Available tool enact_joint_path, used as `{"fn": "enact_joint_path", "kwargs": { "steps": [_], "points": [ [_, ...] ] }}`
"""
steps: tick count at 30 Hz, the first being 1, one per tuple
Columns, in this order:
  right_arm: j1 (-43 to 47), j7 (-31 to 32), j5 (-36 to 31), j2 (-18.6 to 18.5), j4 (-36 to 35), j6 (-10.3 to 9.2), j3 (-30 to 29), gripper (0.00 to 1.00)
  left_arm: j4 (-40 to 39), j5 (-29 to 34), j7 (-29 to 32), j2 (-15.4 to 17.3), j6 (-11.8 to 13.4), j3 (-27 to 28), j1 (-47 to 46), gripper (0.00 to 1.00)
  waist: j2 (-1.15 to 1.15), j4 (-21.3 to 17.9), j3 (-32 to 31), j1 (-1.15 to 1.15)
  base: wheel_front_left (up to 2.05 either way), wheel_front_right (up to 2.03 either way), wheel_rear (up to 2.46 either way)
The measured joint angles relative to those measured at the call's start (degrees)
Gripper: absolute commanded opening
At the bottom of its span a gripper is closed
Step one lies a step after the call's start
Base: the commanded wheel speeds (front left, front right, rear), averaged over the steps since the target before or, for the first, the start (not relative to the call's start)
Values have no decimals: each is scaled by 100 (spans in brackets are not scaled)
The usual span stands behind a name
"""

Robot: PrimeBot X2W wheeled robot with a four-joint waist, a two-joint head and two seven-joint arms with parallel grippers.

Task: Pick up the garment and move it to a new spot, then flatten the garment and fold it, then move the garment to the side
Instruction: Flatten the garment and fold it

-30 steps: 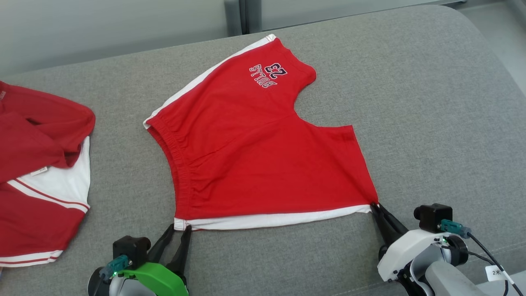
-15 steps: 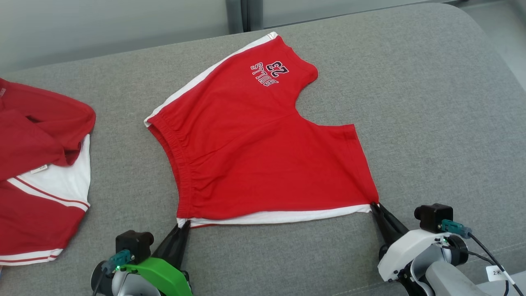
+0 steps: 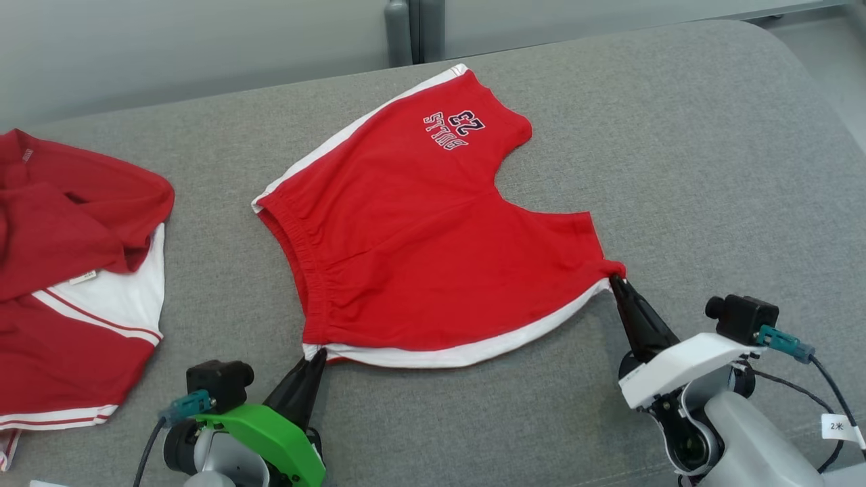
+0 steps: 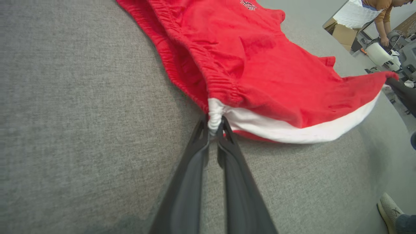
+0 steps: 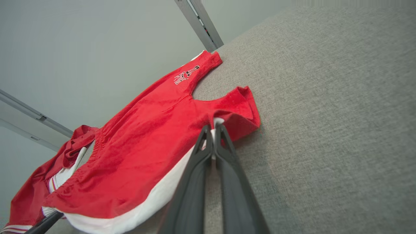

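left pincer (image 3: 315, 358): clamped on shorts (image 3: 433, 250) waistband corner | right pincer (image 3: 616, 281): clamped on hem corner

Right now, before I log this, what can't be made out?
Head view: the left edge cuts off the second red garment.
Left wrist view: the top edge crops the print on the shorts.
Left wrist view: the bunched waistband hides how deep the left gripper bites.
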Motion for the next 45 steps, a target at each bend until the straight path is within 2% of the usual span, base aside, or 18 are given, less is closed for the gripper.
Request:
{"fn": "enact_joint_path", "kwargs": {
  "steps": [11, 17, 28, 32, 36, 40, 45],
  "points": [
    [105, 210, 1109, -746, -1410, 0, -31, 0, -832, -636, 564, 264, 0, 27, 391, 0, 0, 48, -276, 0, 0, 0, 0],
    [573, 398, 1495, -1157, -1898, 2, -160, 0, -1300, -876, 815, 441, -25, 53, 719, 0, 0, 31, -424, 0, 0, 0, 0],
    [1634, 683, 2100, -1845, -2908, 8, -577, 0, -2331, -1315, 1361, 573, -41, -5, 1591, 0, 0, -12, -505, 0, 0, 0, 0],
    [2037, 743, 2324, -2103, -3332, 8, -822, 0, -2831, -1491, 1589, 627, -12, -16, 1865, 0, 0, 3, -437, 0, 0, 0, 0],
    [2224, 925, 2427, -2325, -3660, 8, -927, 0, -3334, -1606, 1814, 783, 133, 16, 2063, 0, 0, 23, -270, 0, 0, 0, 0],
    [2160, 1120, 2428, -2441, -3873, 8, -876, 0, -3711, -1663, 2050, 844, 256, 36, 2054, 0, 0, 52, 6, 0, 0, 0, 0],
    [1675, 1361, 2446, -2527, -4034, 7, -872, 0, -3922, -1663, 2304, 945, 334, 44, 1854, 0, 0, 117, 341, 0, 0, 0, 0]
  ]
}}
